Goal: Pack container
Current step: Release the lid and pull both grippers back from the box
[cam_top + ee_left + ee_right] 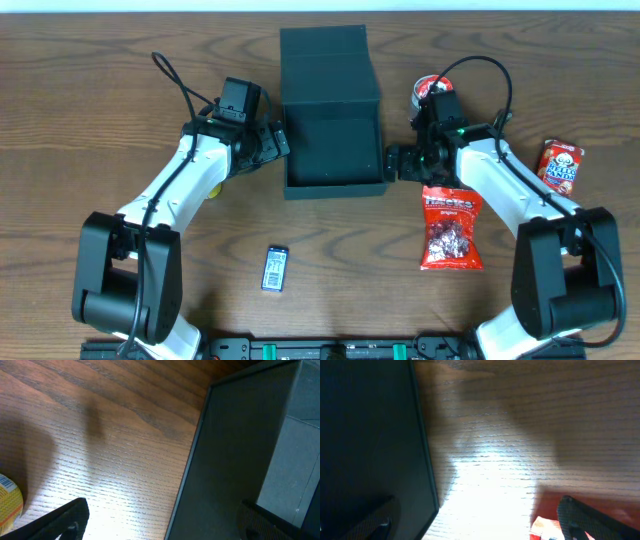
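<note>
**A:** From overhead, where is the container (333, 150)?

**B:** On the far half of the table (120, 70), in the middle. It is open, with its lid (325, 55) tipped back behind it and nothing inside. The left jaws sit at its left wall and the right jaws at its right wall. The snacks lie outside: a red bag (450, 228), a small red packet (561, 166), a round tub (430, 90) and a blue-and-white packet (275, 268).

**A:** And the step in hand?

**B:** I judge it to be bracing the container from both sides. It is best done by closing both sides gently and evenly. Card walls could buckle, or the container could skew, if one side bites first.

**A:** What does the left wrist view show?

**B:** The left jaws are spread wide. One finger (65, 520) is over the table and the other is over the container (240, 450), with the wall's edge running between them. They grip nothing, and I can't tell whether they touch the wall. A yellow thing (7, 505) shows at the frame's edge.

**A:** And the right wrist view?

**B:** Much the same. The right jaws are wide apart astride the container (370, 435) wall, with the outer finger (590, 520) above the red bag (547, 510). They hold nothing and are not yet pinching.
</note>
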Action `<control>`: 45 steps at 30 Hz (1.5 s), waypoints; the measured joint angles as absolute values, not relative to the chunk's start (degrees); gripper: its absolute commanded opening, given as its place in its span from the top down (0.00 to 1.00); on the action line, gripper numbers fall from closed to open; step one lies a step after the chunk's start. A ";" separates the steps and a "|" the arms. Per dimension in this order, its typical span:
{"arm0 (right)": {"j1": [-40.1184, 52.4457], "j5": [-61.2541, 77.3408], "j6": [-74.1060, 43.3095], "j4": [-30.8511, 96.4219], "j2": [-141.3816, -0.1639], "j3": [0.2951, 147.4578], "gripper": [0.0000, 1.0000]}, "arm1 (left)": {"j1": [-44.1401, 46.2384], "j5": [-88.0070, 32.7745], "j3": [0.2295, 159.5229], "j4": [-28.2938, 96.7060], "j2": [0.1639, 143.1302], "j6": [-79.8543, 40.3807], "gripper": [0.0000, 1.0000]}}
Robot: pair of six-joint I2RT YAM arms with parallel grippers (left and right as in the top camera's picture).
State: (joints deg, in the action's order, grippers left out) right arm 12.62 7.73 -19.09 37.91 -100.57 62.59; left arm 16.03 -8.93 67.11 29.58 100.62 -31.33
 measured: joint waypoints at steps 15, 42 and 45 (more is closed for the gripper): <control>12.58 8.08 -15.97 38.46 -95.24 62.57 0.01 | 15.81 -8.78 72.12 39.44 99.57 -27.33 0.05; 2.79 -3.97 -9.67 56.82 -63.07 62.59 0.01 | 16.95 3.88 76.01 66.35 59.70 -22.02 0.05; -3.51 -4.91 -11.31 57.25 -63.48 62.59 0.01 | 16.95 3.86 76.01 67.37 59.88 -22.02 0.05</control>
